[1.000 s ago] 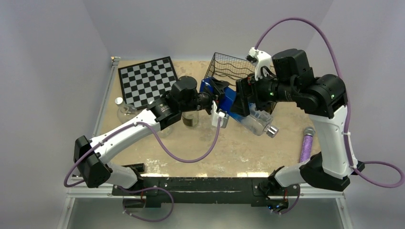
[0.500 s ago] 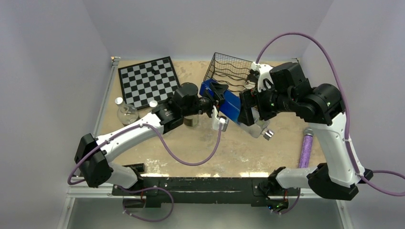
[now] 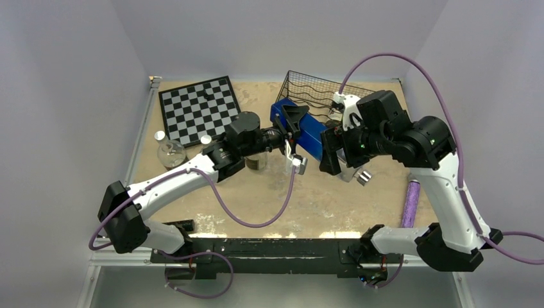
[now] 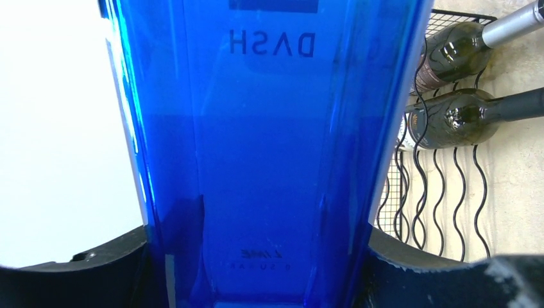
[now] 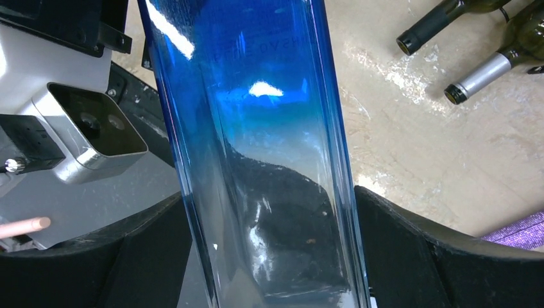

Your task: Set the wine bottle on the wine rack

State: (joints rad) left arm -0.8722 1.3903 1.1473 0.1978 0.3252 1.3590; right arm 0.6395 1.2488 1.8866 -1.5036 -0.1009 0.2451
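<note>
The wine bottle (image 3: 309, 136) is a square-sided bottle, blue at the base and fading to clear glass toward its silver cap. It hangs over the table in front of the wine rack (image 3: 308, 90). My left gripper (image 3: 296, 126) is shut on its blue end, and that end fills the left wrist view (image 4: 269, 128). My right gripper (image 3: 333, 153) sits on the clear part (image 5: 269, 160), with both black fingers pressed against the bottle's sides. Two dark bottles (image 4: 459, 115) lie in the black wire rack (image 4: 442, 186).
A chessboard (image 3: 199, 109) lies at the back left. A round glass flask (image 3: 170, 151) and a jar (image 3: 255, 160) stand near the left arm. A purple tube (image 3: 410, 196) lies at the right. The rack's bottle necks (image 5: 481, 77) stick out over the table.
My right arm has come down and toward the near side, so its gripper sits further along the bottle toward the cap. The left gripper has kept its hold on the blue end.
</note>
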